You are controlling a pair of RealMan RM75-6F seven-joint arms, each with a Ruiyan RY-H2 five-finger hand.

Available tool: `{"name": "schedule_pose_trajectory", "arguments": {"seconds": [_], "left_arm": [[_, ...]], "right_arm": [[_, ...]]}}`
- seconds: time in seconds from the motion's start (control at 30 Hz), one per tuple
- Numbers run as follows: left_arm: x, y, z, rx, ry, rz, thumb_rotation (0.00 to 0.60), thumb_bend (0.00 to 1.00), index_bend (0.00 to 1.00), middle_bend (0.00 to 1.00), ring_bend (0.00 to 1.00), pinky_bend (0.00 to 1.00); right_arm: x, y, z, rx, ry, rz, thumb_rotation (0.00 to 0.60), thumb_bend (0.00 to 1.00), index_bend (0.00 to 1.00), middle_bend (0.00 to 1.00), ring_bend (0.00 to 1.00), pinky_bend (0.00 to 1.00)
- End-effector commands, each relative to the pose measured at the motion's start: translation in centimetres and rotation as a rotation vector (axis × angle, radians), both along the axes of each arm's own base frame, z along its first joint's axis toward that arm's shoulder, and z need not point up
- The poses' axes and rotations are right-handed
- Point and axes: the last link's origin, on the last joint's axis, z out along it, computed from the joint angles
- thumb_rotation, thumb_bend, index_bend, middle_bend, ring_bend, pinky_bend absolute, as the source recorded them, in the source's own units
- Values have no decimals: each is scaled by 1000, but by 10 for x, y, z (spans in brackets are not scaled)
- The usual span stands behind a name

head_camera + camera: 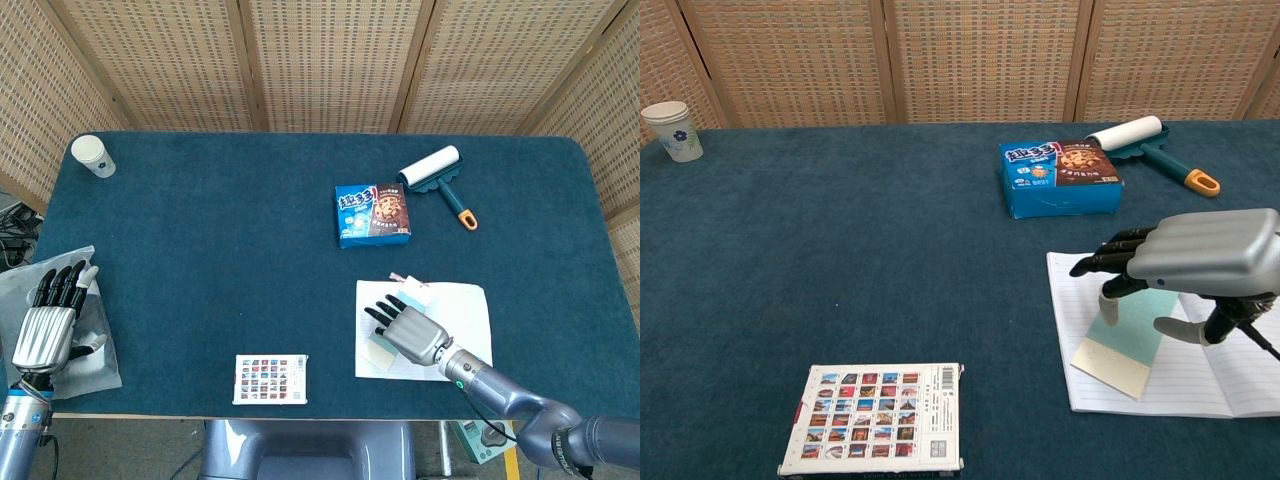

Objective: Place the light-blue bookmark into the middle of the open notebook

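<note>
The open notebook (1210,385) (468,305) lies at the front right of the table. Flat on its left page, slanting across the lines, rests the light-blue bookmark (1122,338) (379,350) with cream ends. My right hand (1205,253) (407,331) hovers over the bookmark's upper half with fingers spread and nothing gripped; it hides much of the strip in the head view. One pale fingertip hangs close to the bookmark's left edge. My left hand (48,322) sits at the far left table edge, fingers extended, holding nothing.
A blue cookie box (1060,176) and a lint roller (1145,142) lie behind the notebook. A picture-grid box (878,418) sits front centre, a paper cup (668,130) back left. A grey plastic bag (92,350) lies under my left hand.
</note>
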Motion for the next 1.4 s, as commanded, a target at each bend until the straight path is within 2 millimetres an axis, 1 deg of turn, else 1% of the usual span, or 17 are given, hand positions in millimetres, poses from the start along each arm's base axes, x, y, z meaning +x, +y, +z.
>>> {"name": "schedule_pose_trajectory", "arguments": {"seconds": [0.03, 0.23, 0.77, 1.2, 1.4], "left_arm": [[0, 0, 1, 2, -1, 0, 600, 45, 0, 0, 0, 0], [-1, 0, 1, 3, -1, 2, 600, 44, 0, 0, 0, 0], [1, -1, 3, 15, -2, -5, 600, 45, 0, 0, 0, 0], [1, -1, 2, 13, -1, -8, 600, 44, 0, 0, 0, 0], [2, -1, 2, 12, -1, -9, 600, 44, 0, 0, 0, 0]], "right_arm": [[1, 1, -2, 3, 2, 2, 600, 734, 341, 10, 0, 10], [-1, 4, -4, 9, 8, 3, 600, 735, 362, 10, 0, 9], [-6, 12, -14, 32, 13, -5, 600, 733, 375, 9, 0, 10], [-14, 14, -11, 25, 48, -1, 600, 732, 427, 14, 0, 10], [-15, 16, -10, 30, 51, -8, 600, 729, 433, 15, 0, 10]]}}
